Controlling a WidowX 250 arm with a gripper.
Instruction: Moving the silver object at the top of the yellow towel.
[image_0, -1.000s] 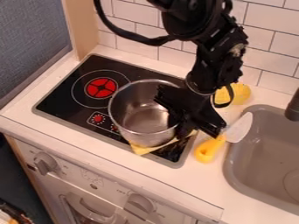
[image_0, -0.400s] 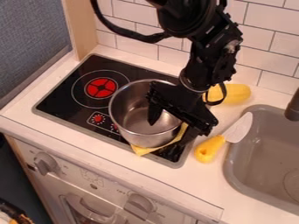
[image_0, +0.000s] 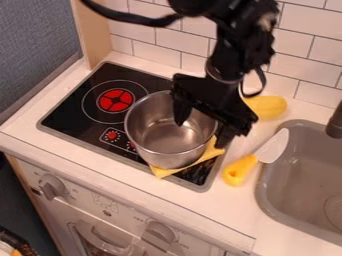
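Fingers (image_0: 181, 110) spread and empty, the black gripper (image_0: 201, 132) has risen; the round silver metal pot (image_0: 169, 159) stays upon the yellow cloth towel (image_0: 212, 152), near the black stove's (image_0: 67, 112) front edge. Placing seems done.

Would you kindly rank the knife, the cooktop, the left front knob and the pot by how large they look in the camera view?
Largest to smallest:
cooktop
pot
knife
left front knob
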